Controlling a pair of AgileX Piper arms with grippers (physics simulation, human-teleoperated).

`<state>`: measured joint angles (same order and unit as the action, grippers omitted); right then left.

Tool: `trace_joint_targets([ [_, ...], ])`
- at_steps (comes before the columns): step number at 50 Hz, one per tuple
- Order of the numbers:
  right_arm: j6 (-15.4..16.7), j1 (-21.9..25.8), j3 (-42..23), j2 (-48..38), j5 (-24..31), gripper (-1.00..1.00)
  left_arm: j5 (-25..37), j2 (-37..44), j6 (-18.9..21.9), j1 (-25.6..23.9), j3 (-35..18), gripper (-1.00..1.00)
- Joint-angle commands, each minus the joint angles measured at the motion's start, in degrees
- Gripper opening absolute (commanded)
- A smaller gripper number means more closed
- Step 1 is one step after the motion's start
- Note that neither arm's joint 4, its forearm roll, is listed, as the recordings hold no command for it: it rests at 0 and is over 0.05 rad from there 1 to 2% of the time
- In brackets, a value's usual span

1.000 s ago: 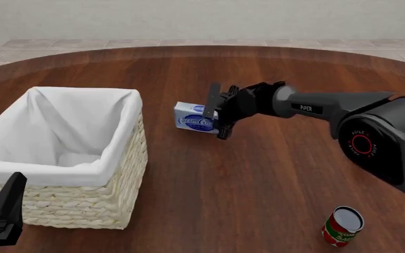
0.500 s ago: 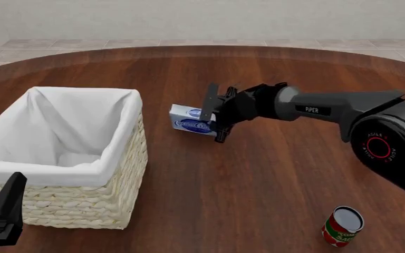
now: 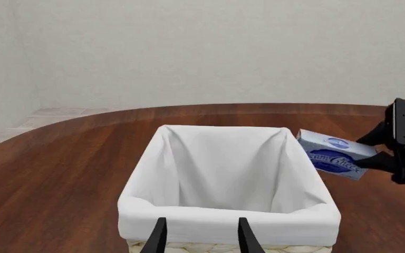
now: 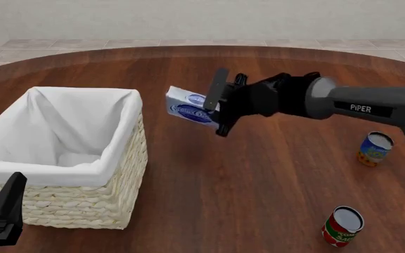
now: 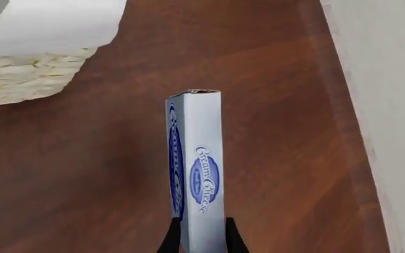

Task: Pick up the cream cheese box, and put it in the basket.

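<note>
My right gripper (image 4: 219, 106) is shut on the cream cheese box (image 4: 189, 108), a pale blue-white carton with a dark blue oval logo. It holds the box in the air, tilted, just right of the basket (image 4: 118, 174). The box also shows in the right wrist view (image 5: 196, 168) between the fingertips (image 5: 232, 234), and in the left wrist view (image 3: 335, 154). The cream wicker basket with white lining stands at the left, also in the left wrist view (image 3: 223, 224) and the right wrist view (image 5: 27, 74). My left gripper (image 3: 199, 234) is open and empty, close to the basket's near rim.
A red-labelled can (image 4: 343, 226) stands at the front right of the wooden table (image 4: 244, 179). A yellow and blue can (image 4: 375, 148) stands to the right, under the right arm. A tiled floor and a pale wall lie beyond the table.
My right gripper has lifted the cream cheese box off the table and moved it slightly left toward the basket. The right arm has swung up, uncovering the yellow and blue can. The left gripper has not moved.
</note>
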<state>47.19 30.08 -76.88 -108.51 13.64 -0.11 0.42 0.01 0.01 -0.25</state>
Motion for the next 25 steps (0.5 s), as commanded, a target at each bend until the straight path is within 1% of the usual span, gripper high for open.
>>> trace_joint_targets([
  [1,-5.7,1.2,2.9,7.8,1.5,-1.0,0.0,0.0,0.0,0.0,0.0,1.0],
  [4,-7.8,1.7,2.4,10.6,3.2,-1.0,0.0,0.0,0.0,0.0,0.0,1.0],
  [7,-7.9,2.0,2.1,12.9,4.9,-1.0,0.0,0.0,0.0,0.0,0.0,1.0],
  [10,-9.0,2.7,0.1,16.1,7.6,-1.0,0.0,0.0,0.0,0.0,0.0,1.0],
  [13,-11.5,3.2,-3.2,17.8,10.7,-1.0,0.0,0.0,0.0,0.0,0.0,1.0],
  [14,-12.2,3.9,-4.5,19.1,11.9,-1.0,0.0,0.0,0.0,0.0,0.0,1.0],
  [15,-12.2,3.9,-4.5,19.1,11.9,-1.0,0.0,0.0,0.0,0.0,0.0,1.0],
  [16,-12.8,4.9,-5.8,20.3,13.2,-1.0,0.0,0.0,0.0,0.0,0.0,1.0],
  [17,-14.3,5.3,-7.6,20.8,14.7,-1.0,0.0,0.0,0.0,0.0,0.0,1.0],
  [18,-14.3,5.3,-7.6,20.8,14.7,-1.0,0.0,0.0,0.0,0.0,0.0,1.0],
  [19,-15.1,6.8,-8.6,22.1,15.9,-1.0,0.0,0.0,0.0,0.0,0.0,1.0],
  [20,-15.8,7.2,-9.6,22.3,17.1,-1.0,0.0,0.0,0.0,0.0,0.0,1.0],
  [21,-17.8,7.9,-11.7,22.4,18.9,-1.0,0.0,0.0,0.0,0.0,0.0,1.0],
  [22,-18.2,8.3,-12.4,22.6,19.3,-1.0,0.0,0.0,0.0,0.0,0.0,1.0],
  [24,-17.6,8.8,-13.8,23.0,20.7,-1.0,0.0,0.0,0.0,0.0,0.0,1.0],
  [25,-17.9,8.9,-14.8,23.0,21.6,-1.0,0.0,0.0,0.0,0.0,0.0,1.0],
])
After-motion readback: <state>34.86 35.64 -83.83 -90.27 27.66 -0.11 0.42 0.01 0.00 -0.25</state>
